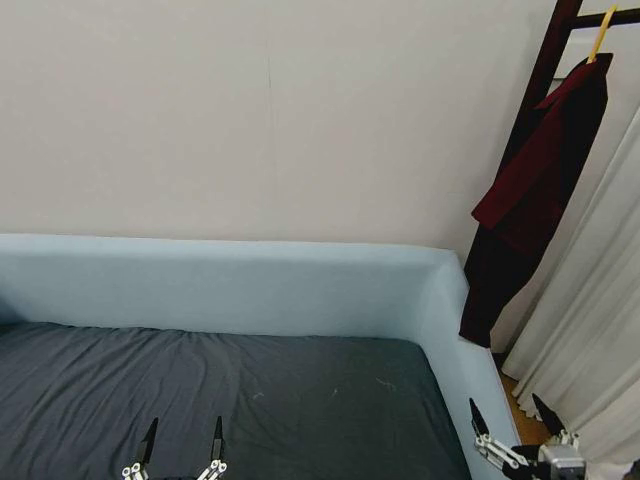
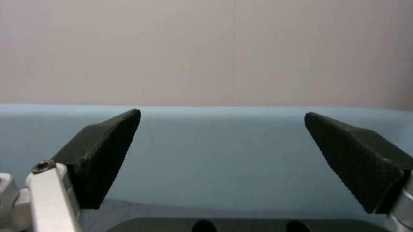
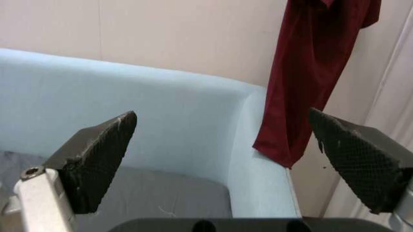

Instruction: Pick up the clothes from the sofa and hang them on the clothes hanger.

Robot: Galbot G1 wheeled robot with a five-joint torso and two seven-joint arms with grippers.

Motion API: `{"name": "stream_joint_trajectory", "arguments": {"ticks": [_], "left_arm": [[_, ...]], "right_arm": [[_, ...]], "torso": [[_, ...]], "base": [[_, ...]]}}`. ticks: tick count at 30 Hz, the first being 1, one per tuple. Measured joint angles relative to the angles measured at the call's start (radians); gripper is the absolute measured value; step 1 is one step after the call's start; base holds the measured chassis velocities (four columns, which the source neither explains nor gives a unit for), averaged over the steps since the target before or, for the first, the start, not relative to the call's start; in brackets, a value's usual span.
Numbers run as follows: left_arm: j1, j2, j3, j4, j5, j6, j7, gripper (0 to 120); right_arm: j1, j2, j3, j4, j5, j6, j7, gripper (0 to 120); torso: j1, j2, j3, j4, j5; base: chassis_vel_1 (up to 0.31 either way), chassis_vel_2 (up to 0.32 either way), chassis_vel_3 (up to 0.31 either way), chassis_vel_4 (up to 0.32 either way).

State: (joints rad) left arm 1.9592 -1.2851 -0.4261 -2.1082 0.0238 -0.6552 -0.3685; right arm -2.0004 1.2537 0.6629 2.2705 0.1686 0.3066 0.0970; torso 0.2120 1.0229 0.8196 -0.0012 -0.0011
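A dark red garment (image 1: 540, 190) hangs on a yellow hanger (image 1: 602, 35) from the dark wooden clothes stand (image 1: 545, 70) at the right, beside the sofa's end; it also shows in the right wrist view as the red garment (image 3: 316, 72). The light blue sofa (image 1: 230, 285) has a dark grey seat cover (image 1: 220, 400). My left gripper (image 1: 182, 442) is open, high over the seat near the front. My right gripper (image 1: 510, 415) is open by the sofa's right arm. Both wrist views show wide-apart black fingertips (image 2: 103, 154) (image 3: 96, 159) with nothing between them.
A plain pale wall (image 1: 260, 110) rises behind the sofa. White curtains (image 1: 600, 320) hang at the far right, just beyond the clothes stand. A strip of wooden floor (image 1: 515, 400) shows between the sofa and the curtains.
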Motion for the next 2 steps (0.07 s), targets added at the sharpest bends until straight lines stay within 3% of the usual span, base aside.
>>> {"name": "stream_joint_trajectory", "arguments": {"ticks": [2], "left_arm": [[0.003,0.002,0.0,0.013,-0.002,0.012,-0.01,100]], "right_arm": [[-0.008,0.014,-0.004,-0.012,-0.019,0.031,0.001,100]], "torso": [[0.0,0.0,0.0,0.0001,0.0001]], "base": [[0.0,0.0,0.0,0.0]]}}
